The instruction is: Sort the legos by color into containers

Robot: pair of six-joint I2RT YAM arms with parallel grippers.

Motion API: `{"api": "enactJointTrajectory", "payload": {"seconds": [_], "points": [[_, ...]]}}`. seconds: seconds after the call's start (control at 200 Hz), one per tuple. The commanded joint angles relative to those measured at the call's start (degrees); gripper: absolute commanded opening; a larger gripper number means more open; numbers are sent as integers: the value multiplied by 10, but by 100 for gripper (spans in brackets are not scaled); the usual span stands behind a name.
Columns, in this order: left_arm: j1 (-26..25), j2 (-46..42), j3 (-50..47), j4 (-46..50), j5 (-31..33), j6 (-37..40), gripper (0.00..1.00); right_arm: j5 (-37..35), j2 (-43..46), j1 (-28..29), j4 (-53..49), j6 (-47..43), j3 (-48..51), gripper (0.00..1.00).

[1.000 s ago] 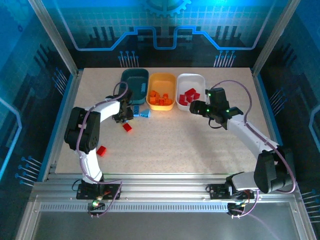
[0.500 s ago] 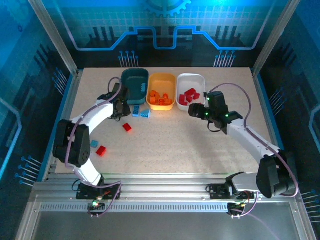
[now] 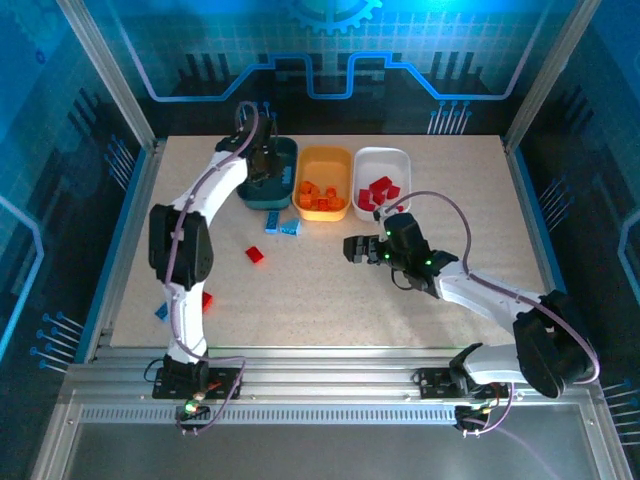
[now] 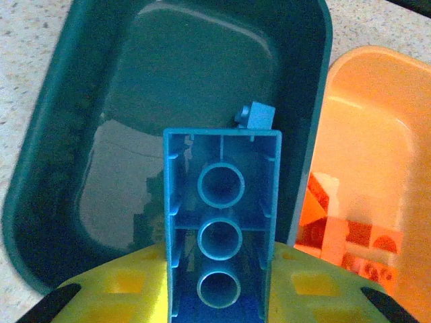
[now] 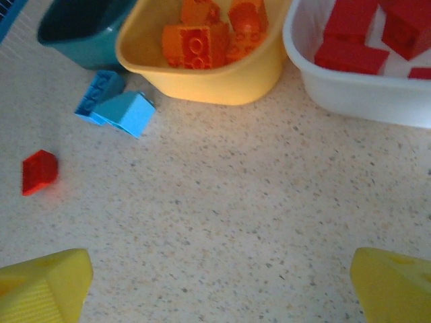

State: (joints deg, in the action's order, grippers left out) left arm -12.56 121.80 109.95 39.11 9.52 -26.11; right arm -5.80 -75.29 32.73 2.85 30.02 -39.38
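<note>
L end effector (image 4: 219, 286) clamps blue rectangular plastic lego (image 4: 221, 222), long axis 12-6 o'clock, over dark teal plastic tray (image 4: 57, 141). R end effector (image 5: 215, 286) fingers apart.

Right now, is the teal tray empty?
Not empty: one small blue brick lies inside the teal tray. The left tool holds a long blue brick above it.

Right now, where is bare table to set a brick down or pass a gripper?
Crowded: two blue bricks and a red brick lie before the teal tray. Bare table runs wide from that red brick across to the right arm, and right of the white tray.
</note>
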Motion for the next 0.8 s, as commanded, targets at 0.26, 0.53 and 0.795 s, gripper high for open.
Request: {"api": "enactJointTrajectory", "payload": {"seconds": [0.26,0.53,0.795], "points": [[2,107,125,64,-3,32,38,-40,-18,7,20,13,4,100],[-11,12,48,39,-15,35,81,-28,-27,6,16,19,-3,100],[-67,-192,-278,-93,8,16,65,-36,-22,7,12,21,-2,100]]}}
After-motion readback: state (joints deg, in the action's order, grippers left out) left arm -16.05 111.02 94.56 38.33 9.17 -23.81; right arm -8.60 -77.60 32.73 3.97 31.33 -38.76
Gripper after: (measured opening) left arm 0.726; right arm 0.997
